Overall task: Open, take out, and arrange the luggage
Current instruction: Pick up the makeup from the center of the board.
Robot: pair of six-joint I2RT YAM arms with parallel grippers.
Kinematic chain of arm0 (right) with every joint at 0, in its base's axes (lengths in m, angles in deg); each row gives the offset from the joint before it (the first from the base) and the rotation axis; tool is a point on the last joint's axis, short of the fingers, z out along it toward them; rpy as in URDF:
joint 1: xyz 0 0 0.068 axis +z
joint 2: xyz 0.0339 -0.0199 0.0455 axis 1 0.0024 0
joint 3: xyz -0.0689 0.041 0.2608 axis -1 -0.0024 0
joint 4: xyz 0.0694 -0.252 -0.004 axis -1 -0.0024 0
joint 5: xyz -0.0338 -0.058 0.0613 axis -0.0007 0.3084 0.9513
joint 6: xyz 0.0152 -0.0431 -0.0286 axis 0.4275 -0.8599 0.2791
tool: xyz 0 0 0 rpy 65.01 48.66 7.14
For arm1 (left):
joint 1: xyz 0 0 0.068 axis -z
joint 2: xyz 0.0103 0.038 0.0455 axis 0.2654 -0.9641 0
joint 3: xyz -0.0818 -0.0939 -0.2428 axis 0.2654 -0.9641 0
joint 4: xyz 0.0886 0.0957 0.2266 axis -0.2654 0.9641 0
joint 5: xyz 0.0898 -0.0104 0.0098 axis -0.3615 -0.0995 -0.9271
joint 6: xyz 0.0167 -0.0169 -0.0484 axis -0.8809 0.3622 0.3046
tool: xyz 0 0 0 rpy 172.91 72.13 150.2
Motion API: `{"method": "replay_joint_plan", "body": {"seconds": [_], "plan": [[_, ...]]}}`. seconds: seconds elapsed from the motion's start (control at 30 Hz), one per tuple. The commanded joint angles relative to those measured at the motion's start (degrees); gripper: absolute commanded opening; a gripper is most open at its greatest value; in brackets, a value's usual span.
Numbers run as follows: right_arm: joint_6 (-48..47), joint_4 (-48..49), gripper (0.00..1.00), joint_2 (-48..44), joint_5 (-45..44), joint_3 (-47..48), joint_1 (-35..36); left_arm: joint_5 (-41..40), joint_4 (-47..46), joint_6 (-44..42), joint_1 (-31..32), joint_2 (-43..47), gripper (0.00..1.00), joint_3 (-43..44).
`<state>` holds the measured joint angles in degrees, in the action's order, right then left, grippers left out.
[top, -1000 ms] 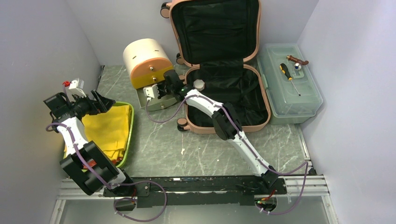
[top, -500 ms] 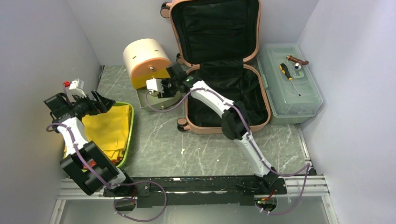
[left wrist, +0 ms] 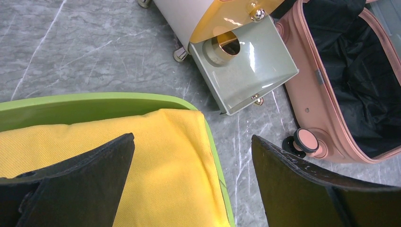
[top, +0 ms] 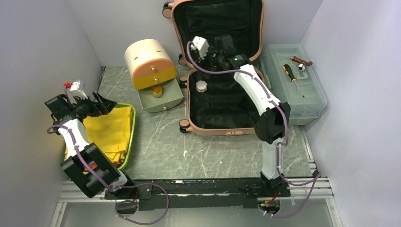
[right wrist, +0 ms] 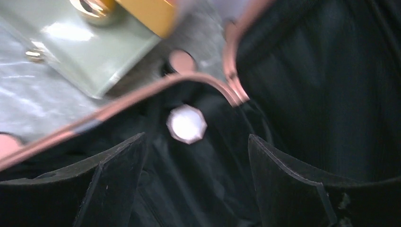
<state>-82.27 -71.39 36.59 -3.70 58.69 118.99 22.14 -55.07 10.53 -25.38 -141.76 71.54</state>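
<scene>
The luggage (top: 227,101), a salmon-pink hard-shell suitcase with black lining, lies open at the back centre with its lid (top: 217,28) leaning on the wall. A small white octagonal piece (top: 202,86) rests on the lining near the left rim. My right gripper (top: 213,60) hangs open above the hinge end. In the right wrist view the white piece (right wrist: 186,124) lies just beyond the right gripper (right wrist: 196,142), with nothing between the fingers. My left gripper (top: 101,104) stands open over a yellow cloth (left wrist: 156,161), holding nothing, and its wrist view catches the luggage (left wrist: 326,109) at the right.
A cream half-round box (top: 149,61) has its grey-green drawer (top: 161,99) pulled out, with a gold round piece (top: 157,91) inside. The yellow cloth lies in a green tray (top: 131,127) at the left. A translucent toolbox (top: 293,90) carrying a screwdriver (top: 293,78) stands right of the luggage.
My right arm has left the cream box's drawer and swung back and right over the luggage, with its jaws opening on the way. The left arm has not moved.
</scene>
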Motion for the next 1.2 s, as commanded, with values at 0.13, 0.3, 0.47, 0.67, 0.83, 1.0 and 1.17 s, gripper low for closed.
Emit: {"method": "replay_joint_plan", "body": {"seconds": [0.13,0.3,0.47,0.67,0.83,1.0,1.17], "plan": [[10.6,14.76,0.84,8.8,-11.79,-6.58,-4.87,1.11,-0.71,-0.3,0.04,1.89,0.99,0.04],[13.57,16.62,0.9,14.27,-6.86,-4.19,-6.69,0.83,-0.43,-0.43,-0.01,1.68,0.99,0.16],[13.86,16.88,1.0,16.92,-3.82,-4.11,-6.58,0.56,-0.35,-0.6,0.0,1.44,0.99,0.17],[14.09,17.46,1.0,19.94,-6.56,-3.33,-6.28,0.38,-0.5,-0.46,-0.05,0.91,0.99,0.1],[15.29,18.02,1.0,22.0,-6.25,-2.66,-6.2,0.34,-0.51,-0.48,0.0,0.53,0.99,0.17],[16.57,19.26,1.0,23.34,-7.55,-2.53,-5.77,0.21,-0.41,-0.56,-0.05,0.8,0.99,0.17],[16.42,19.39,1.0,24.11,-8.82,-2.74,-5.12,0.29,-0.41,-0.43,-0.01,0.54,0.99,0.26]]}}
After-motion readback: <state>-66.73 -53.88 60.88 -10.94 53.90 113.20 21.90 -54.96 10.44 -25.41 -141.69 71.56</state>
